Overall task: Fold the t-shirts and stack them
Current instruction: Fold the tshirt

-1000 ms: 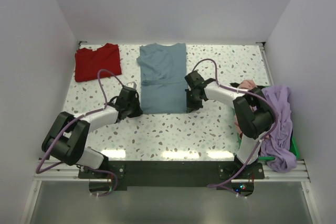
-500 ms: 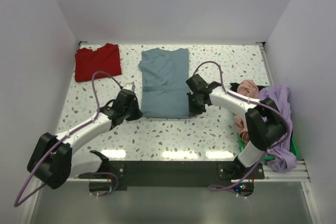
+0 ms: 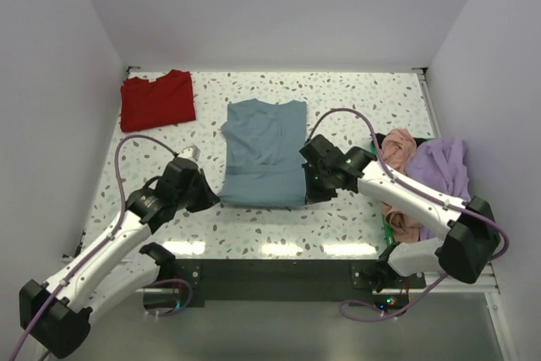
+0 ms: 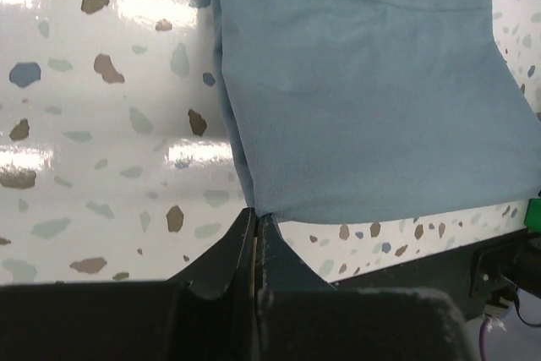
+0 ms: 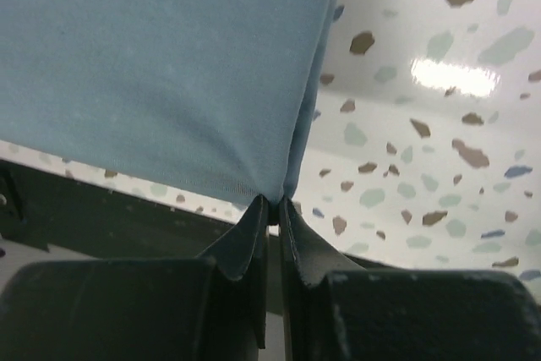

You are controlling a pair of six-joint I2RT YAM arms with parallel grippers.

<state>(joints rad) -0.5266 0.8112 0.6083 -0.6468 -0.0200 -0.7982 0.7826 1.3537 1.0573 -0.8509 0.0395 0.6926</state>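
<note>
The speckled table carried four t-shirts, and two arms reached over it from the near edge: the left arm and the right arm.

One slate-blue t-shirt lay near the middle of the table, folded into a long narrow shape with its hem toward the arms. One lavender t-shirt sat crumpled at the right edge, touching one salmon-pink t-shirt bunched just beside it on the inner side. One red t-shirt lay flat in the far left corner, well apart from the others.

There were two grippers, one at each near corner of the blue shirt. The left gripper was clenched on the near left corner, its two fingers pressed together with the cloth edge between them. The right gripper was likewise pinched tight on the near right corner, where the hem ran into its closed tips.
</note>
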